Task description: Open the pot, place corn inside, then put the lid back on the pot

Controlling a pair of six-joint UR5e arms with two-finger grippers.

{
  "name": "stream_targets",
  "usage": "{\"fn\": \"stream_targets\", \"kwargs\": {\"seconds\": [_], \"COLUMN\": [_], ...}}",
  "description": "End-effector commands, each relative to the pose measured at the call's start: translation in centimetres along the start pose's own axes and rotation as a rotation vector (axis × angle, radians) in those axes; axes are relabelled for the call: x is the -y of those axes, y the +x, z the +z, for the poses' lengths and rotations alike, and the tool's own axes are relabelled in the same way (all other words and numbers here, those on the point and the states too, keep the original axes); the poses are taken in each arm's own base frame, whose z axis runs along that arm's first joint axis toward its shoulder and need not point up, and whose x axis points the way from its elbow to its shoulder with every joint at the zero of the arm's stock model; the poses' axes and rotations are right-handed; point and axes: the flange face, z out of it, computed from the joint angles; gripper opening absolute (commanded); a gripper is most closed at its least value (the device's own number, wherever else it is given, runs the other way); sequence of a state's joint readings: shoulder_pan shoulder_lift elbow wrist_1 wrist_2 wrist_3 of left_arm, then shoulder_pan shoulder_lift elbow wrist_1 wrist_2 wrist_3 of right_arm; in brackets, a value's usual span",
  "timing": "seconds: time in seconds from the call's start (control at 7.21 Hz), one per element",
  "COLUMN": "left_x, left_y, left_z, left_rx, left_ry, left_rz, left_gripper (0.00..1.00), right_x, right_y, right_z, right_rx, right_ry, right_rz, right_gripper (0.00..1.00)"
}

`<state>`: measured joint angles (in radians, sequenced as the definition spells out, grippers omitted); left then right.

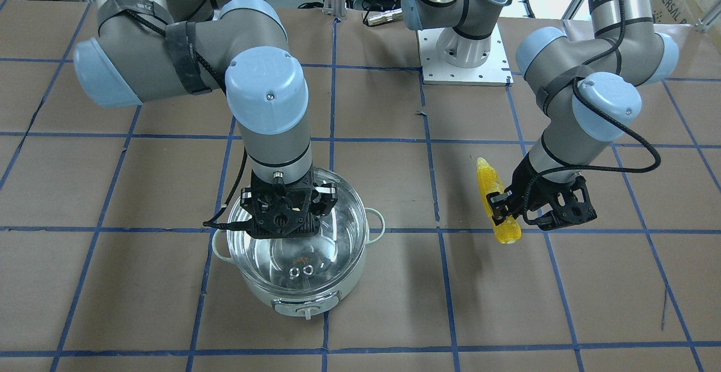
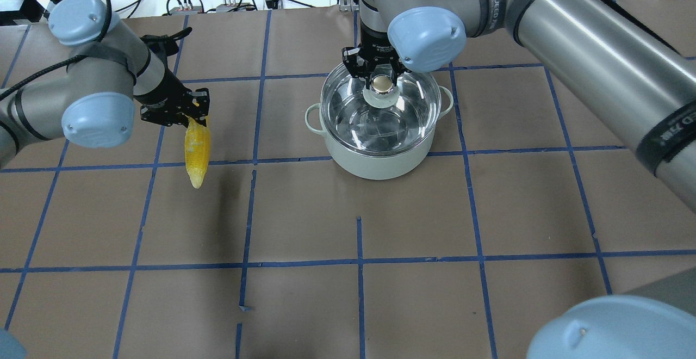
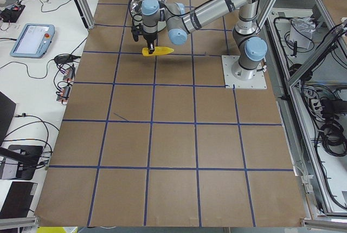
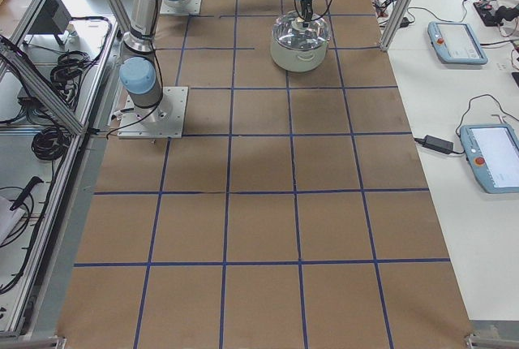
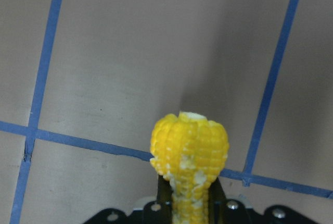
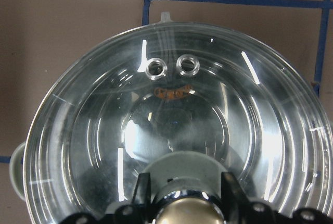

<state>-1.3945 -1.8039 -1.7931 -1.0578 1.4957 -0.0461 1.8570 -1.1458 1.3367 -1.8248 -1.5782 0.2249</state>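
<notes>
The pale grey-white pot (image 1: 298,299) stands on the table with its knob toward the front camera; it also shows in the overhead view (image 2: 375,163). The clear glass lid (image 1: 307,253) sits on its rim (image 2: 380,122) (image 6: 171,109). My right gripper (image 2: 383,80) reaches straight down and is shut on the lid's beige knob (image 6: 190,211). My left gripper (image 1: 501,206) (image 2: 196,115) is shut on the thick end of the yellow corn (image 1: 489,183) (image 2: 197,152) (image 5: 190,146). It holds the corn tilted well above the table, about two grid squares from the pot.
The table is brown paper with a blue tape grid (image 2: 359,264). The left arm's white base plate (image 1: 464,70) stands at the robot's side. Cables and plugs (image 2: 228,0) lie along the far edge. Bare paper lies between the corn and the pot.
</notes>
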Motion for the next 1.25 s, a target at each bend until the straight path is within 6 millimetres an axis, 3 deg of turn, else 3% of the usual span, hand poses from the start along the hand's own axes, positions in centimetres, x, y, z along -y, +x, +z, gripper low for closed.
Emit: {"fn": "stream_targets", "kwargs": {"seconds": [0.0,0.28,0.42,0.55,0.69,0.83,0.97,1.11], "left_x": [1.5,2.4,2.5,2.6,2.2,1.2,0.0,-1.6], "left_y": [1.1,1.8,2.0,2.1,3.6,7.3,12.4,17.8], "left_z": [-5.8,-8.7,-9.9,-11.4,-12.9,-14.0,-14.6,-14.6], "left_rx": [-0.005,-0.012,-0.01,-0.007,0.001,0.026,0.072,0.073], "left_ry": [-0.073,-0.081,-0.093,-0.112,-0.117,-0.105,-0.076,-0.061], "left_rz": [0.008,0.041,0.043,0.042,0.058,0.087,0.033,-0.002], "left_gripper": [0.03,0.03,0.03,0.03,0.03,0.03,0.03,0.03], "right_x": [-1.2,-2.8,-4.2,-6.1,-8.5,-11.1,-14.0,-15.1], "right_y": [1.9,6.7,11.0,14.7,16.5,16.3,16.3,16.7], "right_z": [-8.5,-14.6,-17.0,-19.2,-20.4,-20.0,-18.2,-15.8], "right_rx": [-0.031,-0.076,-0.078,-0.054,-0.046,-0.037,-0.022,-0.029], "right_ry": [0.023,0.061,0.025,-0.02,-0.065,-0.09,-0.094,-0.059], "right_rz": [-0.003,-0.048,-0.055,-0.059,-0.061,-0.061,-0.056,-0.052], "right_gripper": [0.38,0.38,0.38,0.38,0.38,0.38,0.38,0.39]}}
